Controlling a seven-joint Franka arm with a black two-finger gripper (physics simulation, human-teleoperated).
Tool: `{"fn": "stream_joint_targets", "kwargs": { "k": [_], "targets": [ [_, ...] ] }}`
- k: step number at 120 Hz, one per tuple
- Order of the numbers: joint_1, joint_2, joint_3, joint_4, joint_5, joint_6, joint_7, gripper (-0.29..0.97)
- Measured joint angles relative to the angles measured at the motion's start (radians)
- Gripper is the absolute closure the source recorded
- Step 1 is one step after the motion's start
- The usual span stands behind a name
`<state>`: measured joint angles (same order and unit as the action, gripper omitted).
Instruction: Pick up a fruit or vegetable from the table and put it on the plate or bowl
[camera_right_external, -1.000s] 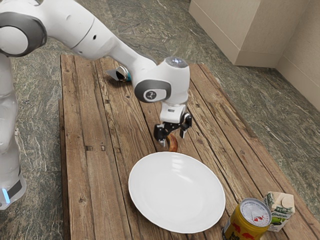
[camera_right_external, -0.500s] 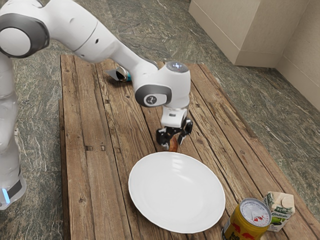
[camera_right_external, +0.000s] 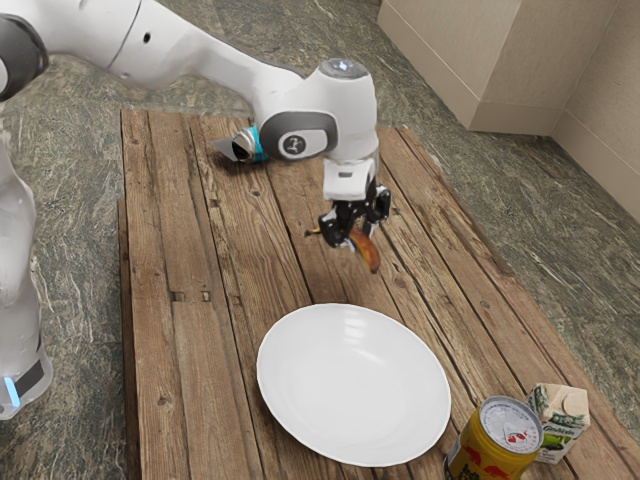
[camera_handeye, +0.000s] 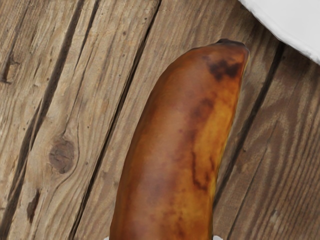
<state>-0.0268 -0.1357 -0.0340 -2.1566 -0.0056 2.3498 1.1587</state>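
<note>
Fingers (camera_right_external: 340, 222) clamp a brown banana (camera_right_external: 369, 254) above the table (camera_right_external: 200, 300), near the plate (camera_right_external: 350, 385).

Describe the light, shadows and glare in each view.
Exterior view: soft, even light; the plate shows a pale sheen toward its far rim and a thin shadow under its near rim; the lid of the can gleams. Wrist view: the banana is brighter along one flank and darker along the other; the plate's corner reads flat white.

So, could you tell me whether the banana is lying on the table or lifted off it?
Lifted: the hand is shut on the banana, which hangs tilted above the table, short of the plate.
</note>
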Motion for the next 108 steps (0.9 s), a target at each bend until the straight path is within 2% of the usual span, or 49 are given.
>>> {"fn": "stream_joint_targets", "kwargs": {
  "k": [29,55,69,82,96,108],
  "targets": [
    [-0.001,-0.095,-0.187,0.009,-0.001,-0.11,-0.029,0.52],
    [-0.003,-0.104,-0.36,0.027,-0.006,-0.152,-0.065,0.53],
    [-0.012,-0.088,-0.423,0.055,-0.007,-0.153,-0.086,0.53],
    [-0.013,-0.067,-0.44,0.061,-0.008,-0.147,-0.104,0.52],
    [-0.009,-0.049,-0.438,0.073,-0.01,-0.147,-0.116,0.25],
    [-0.003,-0.03,-0.433,0.092,-0.007,-0.147,-0.125,0.13]
  ]
}}
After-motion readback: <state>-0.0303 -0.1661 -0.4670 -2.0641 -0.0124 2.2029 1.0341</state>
